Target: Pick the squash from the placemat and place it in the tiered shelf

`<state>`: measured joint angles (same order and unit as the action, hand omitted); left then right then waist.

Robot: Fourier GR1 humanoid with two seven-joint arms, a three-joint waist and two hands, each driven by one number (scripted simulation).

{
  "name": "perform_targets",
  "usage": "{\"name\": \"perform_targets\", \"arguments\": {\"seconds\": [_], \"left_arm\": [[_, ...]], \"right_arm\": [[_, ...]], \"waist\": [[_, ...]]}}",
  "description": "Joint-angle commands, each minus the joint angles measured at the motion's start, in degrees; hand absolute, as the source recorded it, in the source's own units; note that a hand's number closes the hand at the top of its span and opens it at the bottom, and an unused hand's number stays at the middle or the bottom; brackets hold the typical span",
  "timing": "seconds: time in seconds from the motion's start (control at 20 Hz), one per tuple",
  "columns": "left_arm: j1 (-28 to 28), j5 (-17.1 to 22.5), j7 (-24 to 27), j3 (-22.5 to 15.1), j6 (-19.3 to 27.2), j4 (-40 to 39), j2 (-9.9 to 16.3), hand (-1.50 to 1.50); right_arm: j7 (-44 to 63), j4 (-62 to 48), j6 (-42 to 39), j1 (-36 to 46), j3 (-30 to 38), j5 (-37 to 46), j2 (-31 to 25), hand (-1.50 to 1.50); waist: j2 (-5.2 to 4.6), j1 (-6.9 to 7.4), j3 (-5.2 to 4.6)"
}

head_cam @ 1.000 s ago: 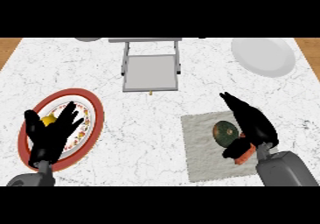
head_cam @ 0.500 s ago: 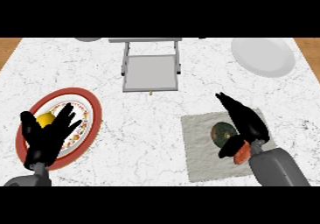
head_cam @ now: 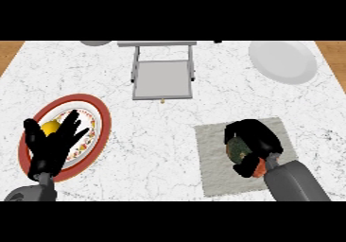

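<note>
A dark green squash (head_cam: 238,149) with an orange patch lies on the grey placemat (head_cam: 216,175) at the right. My right hand (head_cam: 258,142) lies over it, fingers curled down round its top and left side, hiding most of it. The grey tiered shelf (head_cam: 162,79) stands at the back centre, well away from the hand. My left hand (head_cam: 54,144) rests open, fingers up, over the red-rimmed plate at the left.
A red-rimmed plate (head_cam: 98,112) with a yellow item (head_cam: 49,126) on it sits at the left under my left hand. A white plate (head_cam: 282,61) stands at the back right. A grey bowl edge (head_cam: 97,43) shows at the back left.
My right hand has dropped down onto the squash and its fingers have curled round it. The left hand has barely moved.
</note>
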<state>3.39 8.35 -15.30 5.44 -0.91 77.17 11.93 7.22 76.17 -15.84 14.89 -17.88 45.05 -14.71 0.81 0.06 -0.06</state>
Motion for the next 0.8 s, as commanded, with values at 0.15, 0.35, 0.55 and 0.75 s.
{"name": "perform_targets", "arguments": {"seconds": [0.15, 0.35, 0.55, 0.75], "left_arm": [[0.79, -1.44, -1.78, -0.38, 2.19, -0.13, -1.72, 0.0], [-0.31, -1.68, -1.87, -1.6, 0.96, 0.78, -1.99, 0.0], [1.94, -1.3, -3.29, -2.58, -0.05, 1.09, -2.0, 0.0], [0.96, -2.54, -2.18, -4.29, -0.23, -0.05, -3.03, 0.0]], "right_arm": [[-1.91, 15.51, 0.43, -9.86, -2.46, -0.14, 0.57, 1.5], [12.02, 14.72, 1.82, -1.61, -7.4, 4.32, 14.11, 1.5], [28.42, 8.55, 11.92, 6.81, -17.86, -3.49, 14.48, 1.5], [40.3, 10.87, 20.89, 18.47, -22.4, -5.19, 14.62, 1.5]], "waist": [[-0.62, -0.87, 0.03], [-0.69, -0.05, -0.01], [-1.24, 4.3, 0.0], [-0.95, 4.81, -0.08]]}}
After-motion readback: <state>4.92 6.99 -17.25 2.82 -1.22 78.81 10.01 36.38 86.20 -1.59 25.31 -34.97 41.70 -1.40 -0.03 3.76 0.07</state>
